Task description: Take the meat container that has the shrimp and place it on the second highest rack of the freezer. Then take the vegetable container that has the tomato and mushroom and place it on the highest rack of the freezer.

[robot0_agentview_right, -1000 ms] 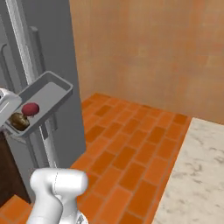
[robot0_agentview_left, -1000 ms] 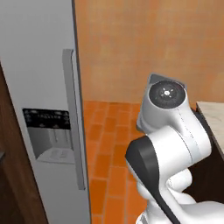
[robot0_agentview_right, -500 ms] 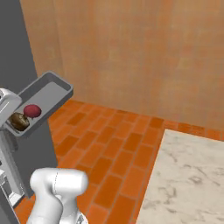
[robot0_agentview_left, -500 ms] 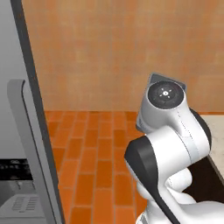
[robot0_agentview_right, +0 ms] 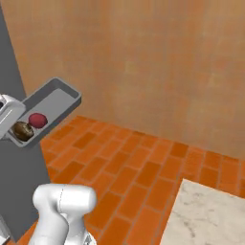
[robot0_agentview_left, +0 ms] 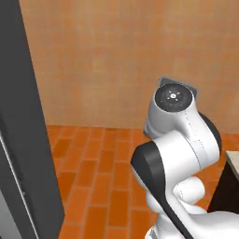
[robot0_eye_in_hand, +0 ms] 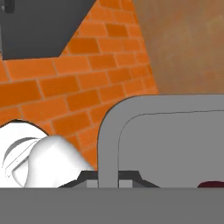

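The second half of the task is judged to be under way: the shallow rectangular grey metal vegetable container (robot0_agentview_right: 47,108) is carried in the air at the left of the right base view, above the orange brick floor (robot0_agentview_right: 124,177) and close beside the dark grey side of the tall freezer (robot0_agentview_left: 25,140), whose racks cannot be seen from here. Whether the shrimp tray is already stowed cannot be told. What is left, on this reading, is for the container to be brought round to the freezer's open front and set on the highest rack. Inside the container, a small dark-red round tomato (robot0_agentview_right: 38,120) and a dark-brown rounded mushroom (robot0_agentview_right: 22,130) are seen side by side at the end nearest the white hand; the rest of the tray is bare. The tool (robot0_eye_in_hand: 109,177) is pressed together, pinching the container's rim at that end.
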### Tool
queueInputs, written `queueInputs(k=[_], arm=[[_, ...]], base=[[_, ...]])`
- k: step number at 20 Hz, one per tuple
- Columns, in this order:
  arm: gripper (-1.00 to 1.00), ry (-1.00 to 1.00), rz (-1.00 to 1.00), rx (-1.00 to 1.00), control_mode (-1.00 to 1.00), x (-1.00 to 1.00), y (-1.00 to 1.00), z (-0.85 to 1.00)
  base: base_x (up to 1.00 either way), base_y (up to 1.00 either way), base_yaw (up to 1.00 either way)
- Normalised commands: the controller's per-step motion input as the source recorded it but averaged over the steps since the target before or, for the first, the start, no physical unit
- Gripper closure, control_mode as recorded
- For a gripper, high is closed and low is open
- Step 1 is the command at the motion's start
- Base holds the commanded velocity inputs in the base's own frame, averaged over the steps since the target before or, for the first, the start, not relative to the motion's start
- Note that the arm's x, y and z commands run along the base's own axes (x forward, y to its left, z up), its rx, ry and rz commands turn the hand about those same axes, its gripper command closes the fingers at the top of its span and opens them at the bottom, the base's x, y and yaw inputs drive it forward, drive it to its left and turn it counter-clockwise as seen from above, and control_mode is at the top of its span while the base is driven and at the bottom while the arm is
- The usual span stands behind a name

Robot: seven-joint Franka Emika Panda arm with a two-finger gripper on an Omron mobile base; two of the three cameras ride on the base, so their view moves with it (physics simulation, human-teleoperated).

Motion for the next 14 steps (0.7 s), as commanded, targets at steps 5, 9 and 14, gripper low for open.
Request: queueInputs(k=[5,9,14], arm=[[1.00,0.00,0.00,0.00,1.00,0.00,0.00,0.00],[1.00,0.00,0.00,0.00,1.00,0.00,0.00,0.00],[1.00,0.00,0.00,0.00,1.00,0.00,0.00,0.00]], base=[[0.89,-0.22,0.64],[0.89,-0.23,0.68],[0.43,-0.17,0.75]])
